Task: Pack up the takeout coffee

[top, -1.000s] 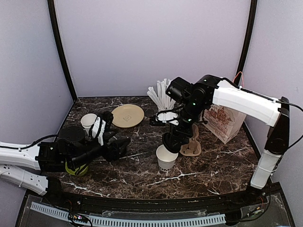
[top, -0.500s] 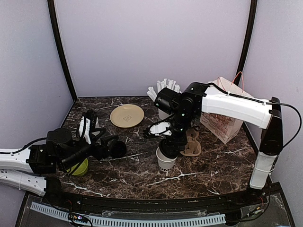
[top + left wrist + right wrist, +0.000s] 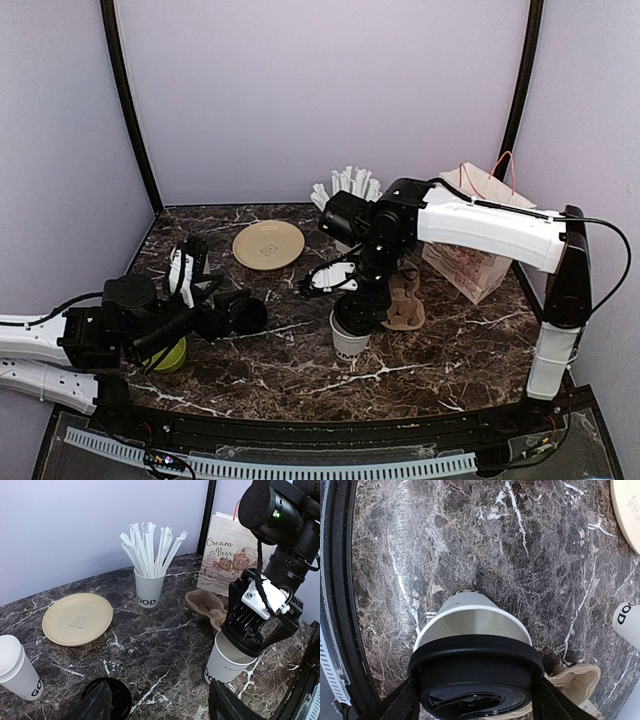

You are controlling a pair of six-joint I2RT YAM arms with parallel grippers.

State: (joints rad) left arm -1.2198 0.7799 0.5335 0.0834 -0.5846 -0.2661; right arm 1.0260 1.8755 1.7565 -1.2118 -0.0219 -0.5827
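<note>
A white paper coffee cup (image 3: 347, 342) (image 3: 223, 666) (image 3: 470, 616) with black lettering stands open near the table's middle. My right gripper (image 3: 355, 308) (image 3: 476, 702) hangs straight over it, opening around a round black lid (image 3: 475, 677). The lid covers the near part of the cup's mouth and the far part of the rim shows. To the left, my left gripper (image 3: 226, 318) (image 3: 165, 707) is well above the table and open, holding nothing. A second black lid (image 3: 247, 315) (image 3: 114, 696) lies flat by its left finger (image 3: 95, 706). Another white lettered cup (image 3: 14, 669) stands at far left.
A tan plate (image 3: 268, 244) (image 3: 77, 618) lies at the back left. A cup of wrapped straws (image 3: 345, 195) (image 3: 148, 587) stands to the right of it. The brown cardboard carrier (image 3: 405, 305) (image 3: 204, 604) and a printed paper bag (image 3: 470, 255) (image 3: 225, 555) are on the right. Something green (image 3: 166, 353) sits under my left arm.
My right gripper came down and left with the black lid until it sits over the open cup. My left arm drew back to the left.
</note>
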